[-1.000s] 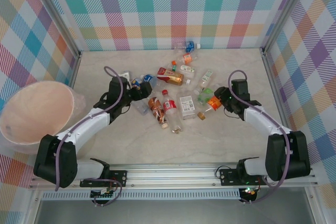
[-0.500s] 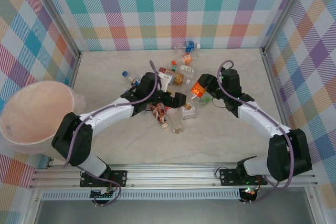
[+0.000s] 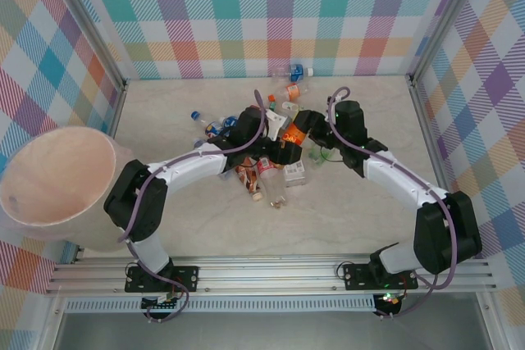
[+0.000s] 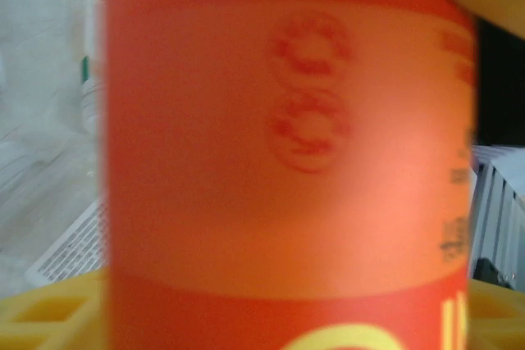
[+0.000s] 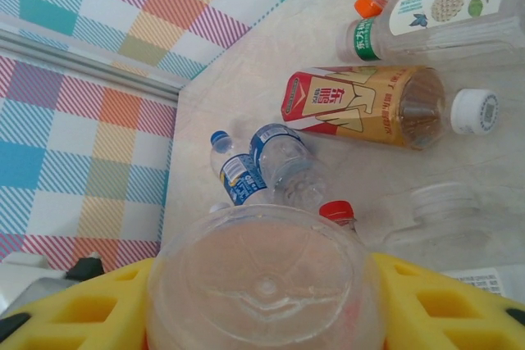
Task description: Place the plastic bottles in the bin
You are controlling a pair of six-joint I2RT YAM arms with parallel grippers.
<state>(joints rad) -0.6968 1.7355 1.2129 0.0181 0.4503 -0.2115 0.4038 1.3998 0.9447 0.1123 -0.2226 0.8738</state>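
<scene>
An orange-labelled plastic bottle hangs above the middle of the pile, with both grippers on it. My right gripper is shut on it; the right wrist view shows its clear base between the yellow pads. My left gripper meets it from the left. In the left wrist view the orange label reaches from one yellow pad to the other. Several more plastic bottles lie loose on the table. The pale pink bin stands at the left edge.
A tan and red bottle, two blue-labelled bottles and a white-labelled one lie beneath the right gripper. Two further bottles rest by the back wall. Metal frame posts and checked walls close in the table.
The right gripper lifted the orange bottle and carried it left over the pile. The left arm swung right from the pile's left side, and its jaws closed in on that bottle.
</scene>
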